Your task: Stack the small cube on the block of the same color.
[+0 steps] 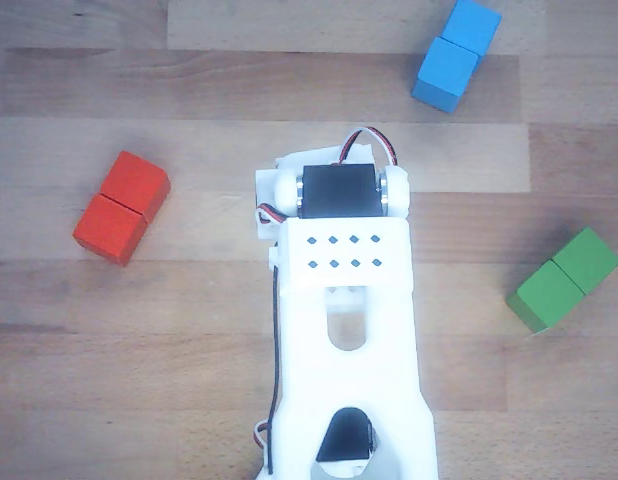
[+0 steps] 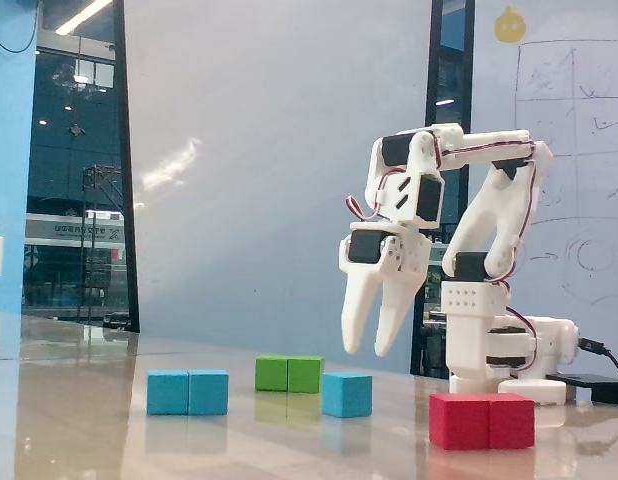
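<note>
Light-blue small cube (image 2: 347, 394) sits free on tabletop (image 2: 289, 440); tool (image 2: 370, 349) w/ fingers apart hangs above, prob lining up grasp.

Other view top-down; fixed view low (table-level), side-on.
</note>
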